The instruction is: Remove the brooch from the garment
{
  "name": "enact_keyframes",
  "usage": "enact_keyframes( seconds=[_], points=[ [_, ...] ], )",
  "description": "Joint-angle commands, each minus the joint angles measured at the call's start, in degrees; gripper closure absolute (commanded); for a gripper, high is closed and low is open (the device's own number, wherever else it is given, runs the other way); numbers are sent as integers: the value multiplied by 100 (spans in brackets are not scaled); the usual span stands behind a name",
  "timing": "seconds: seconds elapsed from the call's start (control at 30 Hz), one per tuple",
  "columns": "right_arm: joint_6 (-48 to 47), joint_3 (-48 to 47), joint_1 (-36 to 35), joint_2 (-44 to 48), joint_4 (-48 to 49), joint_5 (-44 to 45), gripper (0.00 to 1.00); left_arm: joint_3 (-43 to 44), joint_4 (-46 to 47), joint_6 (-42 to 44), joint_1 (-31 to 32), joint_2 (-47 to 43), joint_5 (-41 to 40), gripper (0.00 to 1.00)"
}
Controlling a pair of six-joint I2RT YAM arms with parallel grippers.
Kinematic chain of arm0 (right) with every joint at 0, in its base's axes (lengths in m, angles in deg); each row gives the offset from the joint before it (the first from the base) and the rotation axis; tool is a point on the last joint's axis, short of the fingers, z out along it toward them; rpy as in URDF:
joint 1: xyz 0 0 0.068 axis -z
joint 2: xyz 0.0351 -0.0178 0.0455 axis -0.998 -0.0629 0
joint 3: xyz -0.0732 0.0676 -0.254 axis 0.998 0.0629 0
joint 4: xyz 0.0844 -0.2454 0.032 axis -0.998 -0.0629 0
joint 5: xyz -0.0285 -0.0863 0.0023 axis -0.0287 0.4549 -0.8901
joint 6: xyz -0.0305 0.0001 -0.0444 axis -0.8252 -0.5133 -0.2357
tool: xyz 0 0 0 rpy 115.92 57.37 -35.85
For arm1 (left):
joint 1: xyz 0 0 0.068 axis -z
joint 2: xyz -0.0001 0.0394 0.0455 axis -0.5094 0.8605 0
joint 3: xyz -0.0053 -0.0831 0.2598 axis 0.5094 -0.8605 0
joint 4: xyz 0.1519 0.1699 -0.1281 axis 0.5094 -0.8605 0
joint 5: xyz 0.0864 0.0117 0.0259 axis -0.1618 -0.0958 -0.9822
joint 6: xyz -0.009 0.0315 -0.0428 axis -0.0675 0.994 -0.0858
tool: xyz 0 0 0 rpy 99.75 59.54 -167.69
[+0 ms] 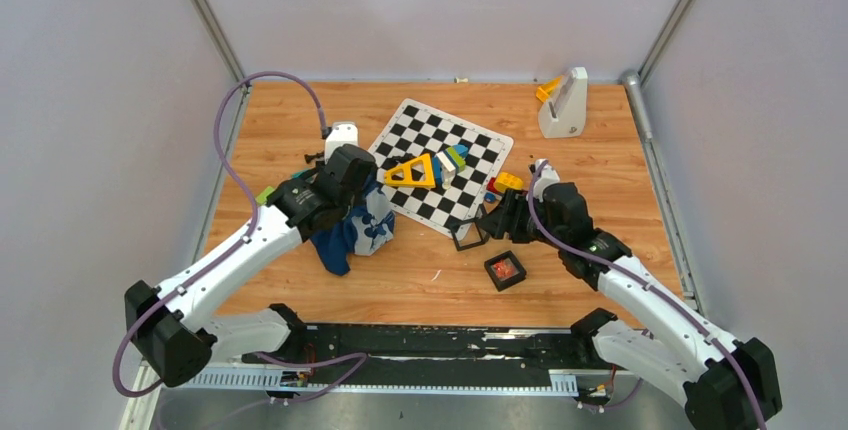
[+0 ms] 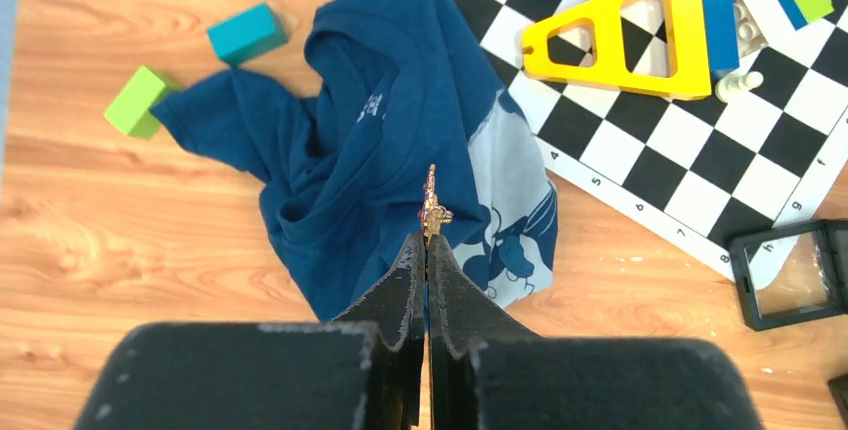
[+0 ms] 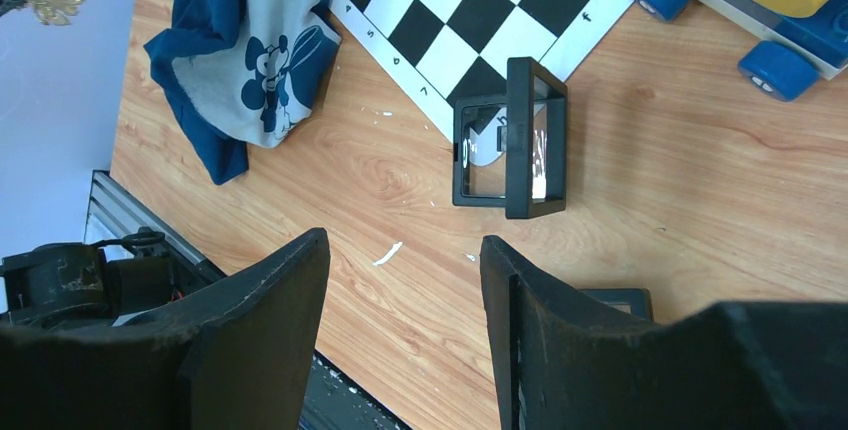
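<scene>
Left gripper (image 2: pixel 427 242) pinched on brooch (image 2: pixel 432 202) over garment (image 2: pixel 380 140), right gripper (image 3: pixel 405 245) parted, empty.

Checkered mat (image 1: pixel 440 162) on bench (image 1: pixel 600 150), yellow triangle block (image 1: pixel 413 172) on it. Green block (image 2: pixel 138 100), teal block (image 2: pixel 246 33) on wood (apart). Black clear-lid case (image 3: pixel 515 140) at mat edge. White stand (image 1: pixel 563 103) rear rt.

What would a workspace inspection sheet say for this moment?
Surface: wooden table, small white scraps on it.
Job's things: small gold leaf-shaped brooch pinched in left pincer, apart from the crumpled navy blue cloth shirt.
Clutter: black-and-white checkered mat, yellow triangular block, green block, teal block, black-framed clear case.
Pincers: left shut on brooch; right pincer open, holding nothing.
Cables: purple cable loops off left arm.
Surroundings: pale grey walls.
</scene>
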Motion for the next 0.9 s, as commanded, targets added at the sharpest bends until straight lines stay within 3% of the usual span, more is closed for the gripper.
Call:
enact_keyframes(
  seconds=[0.0, 0.17, 0.37, 0.6, 0.7, 0.87],
  points=[
    [-176, -276, 67, 67, 11, 127, 42, 143, 17, 893, 278, 67, -232, 100],
    [-220, -326, 176, 84, -141, 45, 42, -96, 1593, 1981, 898, 468, 75, 100],
    [-237, -366, 340, 172, -385, 71, 43, -794, 3961, 3022, 1032, 1003, 1667, 100],
    [-264, -272, 580, 442, -466, -5, 43, -1594, 6562, 4482, 1227, 1551, 2879, 100],
    [-280, -243, 641, 483, -470, -57, 43, -1814, 7276, 4825, 1245, 1841, 3470, 100],
    [-329, -234, 751, 492, -462, -151, 43, -1713, 7563, 4858, 1311, 2289, 3552, 100]
  ],
)
